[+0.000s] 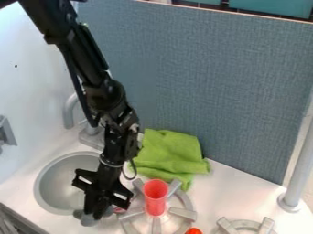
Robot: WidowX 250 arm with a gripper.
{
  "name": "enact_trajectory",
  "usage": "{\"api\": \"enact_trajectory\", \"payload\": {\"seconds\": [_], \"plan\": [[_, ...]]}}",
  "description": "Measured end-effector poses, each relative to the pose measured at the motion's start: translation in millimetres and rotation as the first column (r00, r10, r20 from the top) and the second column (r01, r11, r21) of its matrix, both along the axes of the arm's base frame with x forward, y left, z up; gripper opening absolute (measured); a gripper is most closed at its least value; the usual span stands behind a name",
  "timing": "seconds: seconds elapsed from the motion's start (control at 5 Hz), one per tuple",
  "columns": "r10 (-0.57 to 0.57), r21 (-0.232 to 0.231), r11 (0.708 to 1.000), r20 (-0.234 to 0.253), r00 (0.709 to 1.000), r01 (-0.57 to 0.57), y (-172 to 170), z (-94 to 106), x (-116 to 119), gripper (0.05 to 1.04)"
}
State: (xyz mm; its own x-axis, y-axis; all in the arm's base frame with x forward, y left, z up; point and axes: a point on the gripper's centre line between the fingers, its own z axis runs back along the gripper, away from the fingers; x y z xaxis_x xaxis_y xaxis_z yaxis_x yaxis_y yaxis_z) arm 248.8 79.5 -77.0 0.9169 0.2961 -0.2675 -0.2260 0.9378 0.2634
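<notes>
Lower left of the frame, grey piece: a small, rounded grey thing (89,220) at the lower tip of the tool (96,211), by the right rim of the sink (39,187); its full shape is hidden.
Tool: points down, its tip against or just above the grey piece; whether it is open, closed or gripping cannot be told.
Arm: the black arm (83,55) slants from the upper left of the frame down towards the centre, bends at its joints, then drops almost upright at the wrist, leaning slightly.
Pink bit: a small pink patch (118,210) just right of the tool, mostly covered.
Red cup: a tall red cup (156,199) upright on the grey burner (183,212), bottom centre.
Green cloth: a crumpled cloth (168,153) behind the cup, against the blue-grey panel (214,87).
Faucet: a grey faucet (69,110) behind the sink, left of the arm.
Lower right: a second burner (227,226) on the white counter (229,192), a grey post (300,167) beyond.
Bottom edge: an orange-red round thing (193,231), partly cut off.
</notes>
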Motion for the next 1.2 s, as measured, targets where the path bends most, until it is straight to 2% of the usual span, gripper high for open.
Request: {"api": "enact_trajectory", "payload": {"seconds": [0.2, 0.4, 0.6, 0.8, 1.0, 1.2], "plan": [[0.026, 0.018, 1.0, 0.029, 0.999, -0.026, 6.9, -2.2, 0.1, 0.16], [0.01, -0.037, 0.999, 0.05, 0.999, -0.008, 8.2, -11.0, 1.5, 0.206], [-0.059, -0.168, 0.983, 0.075, 0.995, 0.071, 4.6, -13.3, 3.6, 0.463], [-0.041, -0.188, 0.981, 0.063, 0.997, 0.052, 3.0, -12.9, 0.2, 0.766], [-0.018, -0.17, 0.985, 0.077, 0.997, 0.031, 3.2, 5.2, -1.6, 0.996], [0.006, -0.125, 0.992, 0.079, 0.997, 0.004, -0.7, 32.7, -13.5, 1.004]]}}
